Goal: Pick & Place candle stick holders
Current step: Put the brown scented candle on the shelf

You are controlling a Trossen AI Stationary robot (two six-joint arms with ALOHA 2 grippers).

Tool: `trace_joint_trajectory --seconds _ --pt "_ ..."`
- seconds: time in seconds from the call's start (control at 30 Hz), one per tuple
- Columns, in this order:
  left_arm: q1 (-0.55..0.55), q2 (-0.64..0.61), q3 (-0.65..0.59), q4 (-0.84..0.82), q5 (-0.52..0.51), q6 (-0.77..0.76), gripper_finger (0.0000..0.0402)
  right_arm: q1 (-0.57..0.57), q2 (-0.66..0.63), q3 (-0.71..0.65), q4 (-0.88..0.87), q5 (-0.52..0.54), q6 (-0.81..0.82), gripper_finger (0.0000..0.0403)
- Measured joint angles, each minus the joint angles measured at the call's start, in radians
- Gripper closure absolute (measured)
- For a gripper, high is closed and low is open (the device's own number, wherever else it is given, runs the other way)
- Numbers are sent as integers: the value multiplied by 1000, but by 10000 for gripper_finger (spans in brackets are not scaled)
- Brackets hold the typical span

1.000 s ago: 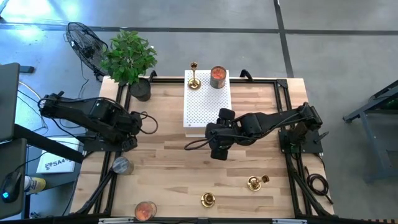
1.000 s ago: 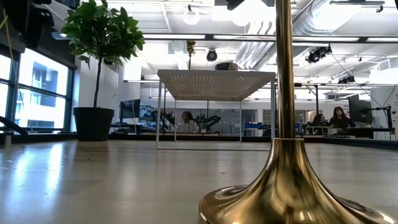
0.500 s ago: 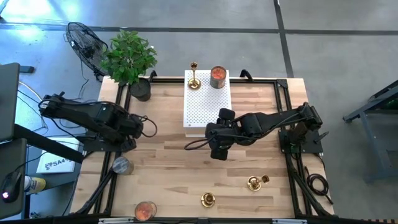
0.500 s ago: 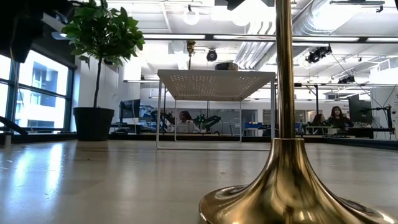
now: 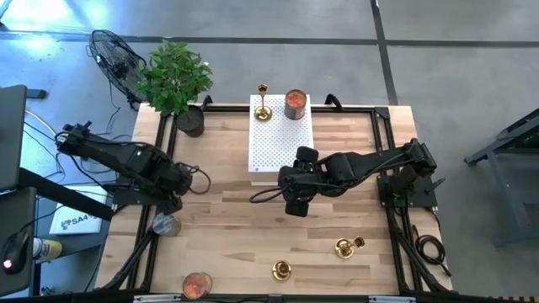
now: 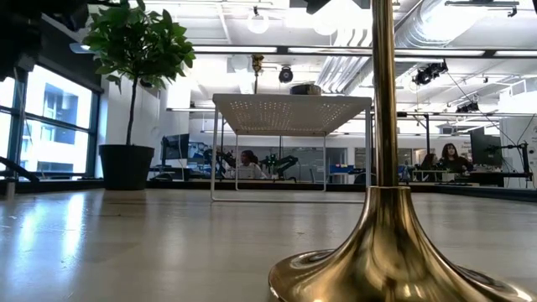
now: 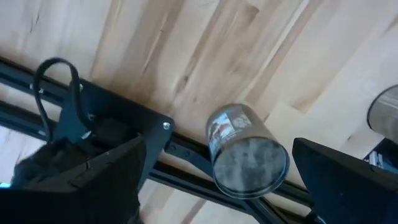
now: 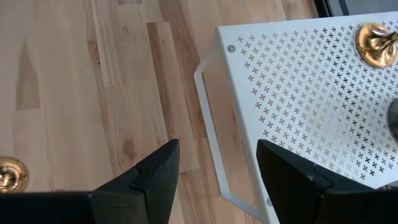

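Observation:
One brass candle stick holder [image 5: 263,103] stands on its round base on the white perforated shelf [image 5: 280,139] at the far edge; it also shows in the right wrist view [image 8: 376,42]. A second holder [image 5: 281,270] stands near the front edge and fills the low view [image 6: 386,210]. A third holder [image 5: 345,247] stands upright to the right of it. My left gripper [image 5: 175,187] points down, wide open, above a glass jar [image 7: 247,152]. My right gripper [image 8: 217,165] hangs open at mid-table, just in front of the shelf, with nothing between its fingers.
An orange candle jar [image 5: 294,103] shares the shelf with the holder. The glass jar [image 5: 164,224] stands by the left frame rail, and another candle jar [image 5: 196,284] sits at the front edge. A potted plant [image 5: 175,80] stands at the far left corner. Bare wood lies at mid-table.
My left arm has swung a little toward the table's near edge and sunk, coming closer to the glass jar. The holders have not moved.

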Motion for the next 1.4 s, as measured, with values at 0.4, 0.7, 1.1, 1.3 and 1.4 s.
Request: trace_joint_trajectory --seconds 0.4,0.7,1.1,1.3,1.4 --pt "-354 19 0 3 -90 -630 4 0 0 0 0 0 0 194" --pt "-548 133 0 31 -117 -948 4 0 0 0 0 0 -26 194" --pt "-662 284 0 184 -81 -968 4 0 0 0 17 0 -46 194" --pt "-662 312 0 156 -125 -986 4 0 0 0 56 -58 -46 194" --pt "-662 316 0 138 -126 -993 4 0 0 0 67 -100 -44 194"
